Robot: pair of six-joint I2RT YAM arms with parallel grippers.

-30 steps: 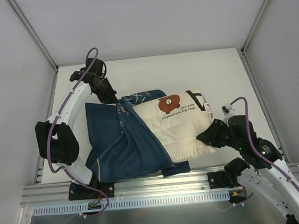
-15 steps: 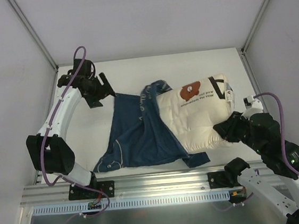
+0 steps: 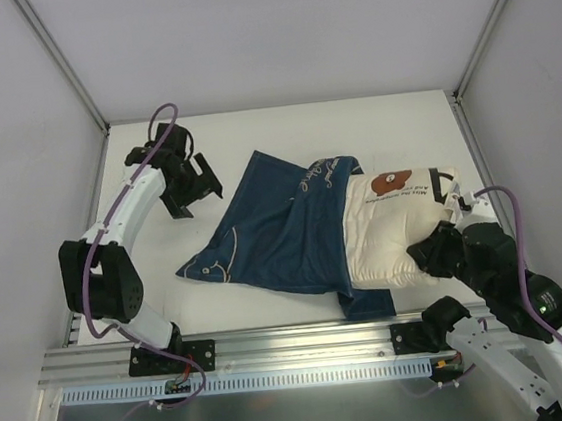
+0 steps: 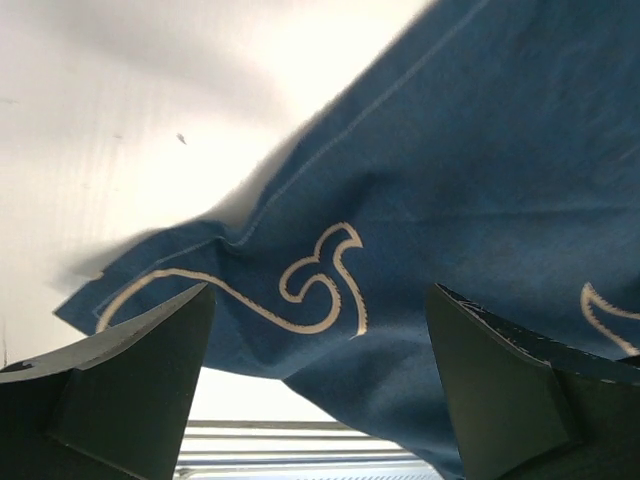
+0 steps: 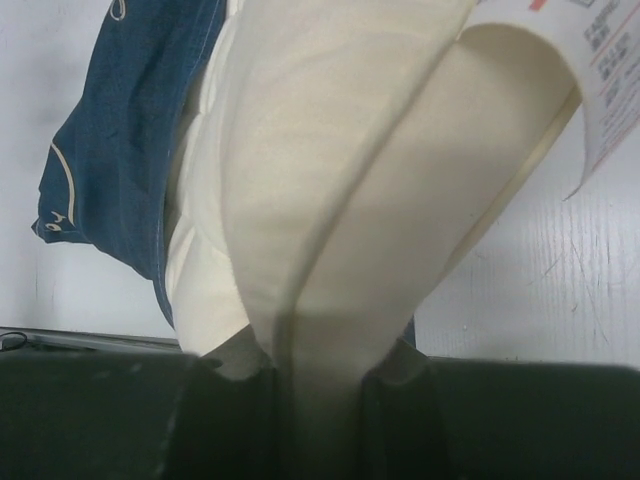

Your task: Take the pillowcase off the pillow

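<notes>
Right gripper (image 3: 434, 252) is up at about 5 o'clock above the table (image 3: 253, 133), nearest the bases. It's pinching the near right corner of the pillow (image 3: 396, 231). In the wrist view its jaws are squeezing a fold of cream fabric, nearly closed on it.

The pillow is sitting on the right half of the table, plump and quilted. Its red-brown bear logo (image 3: 391, 181) and some text are facing up near the far edge. A white printed label (image 5: 610, 80) is hanging off the corner at 3 o'clock.

The pillowcase (image 3: 268, 230) is only partly off. It's lying limp and flat, spreading out from the pillow toward 9 o'clock. It's navy with cream outline swirls, and one pointed corner is reaching toward 8 o'clock. Its open end is bunching around the pillow's 9 o'clock end, and a navy strip is poking out under the pillow's near edge.

Furthest back, at about 10 o'clock, the left gripper (image 3: 194, 184) is hanging just beside the pillowcase's far left edge. Its fingers (image 4: 120, 390) are spread wide and holding nothing, with blue fabric showing below them.
</notes>
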